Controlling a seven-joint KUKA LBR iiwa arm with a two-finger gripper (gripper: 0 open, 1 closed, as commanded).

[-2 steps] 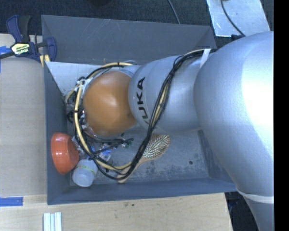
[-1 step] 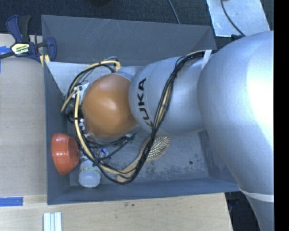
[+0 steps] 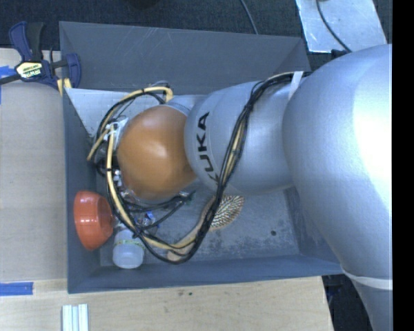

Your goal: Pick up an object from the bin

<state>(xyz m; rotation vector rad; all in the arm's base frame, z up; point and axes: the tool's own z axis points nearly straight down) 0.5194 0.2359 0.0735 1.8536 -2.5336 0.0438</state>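
An orange-red cup [image 3: 91, 219] lies on its side at the bin's left wall, near the front. Just in front of it, in the front left corner, a small translucent white bottle [image 3: 127, 252] rests on the floor. A tan woven brush-like thing [image 3: 226, 211] lies on the bin floor further right, partly under the arm. The cup and the bottle sit right beside the lower edge of the arm's wrist.
The arm reaches in from the right and covers most of the bin's middle. Its orange wrist cover and looped cables hang over the left half. Bare grey floor shows along the front, right of the bottle.
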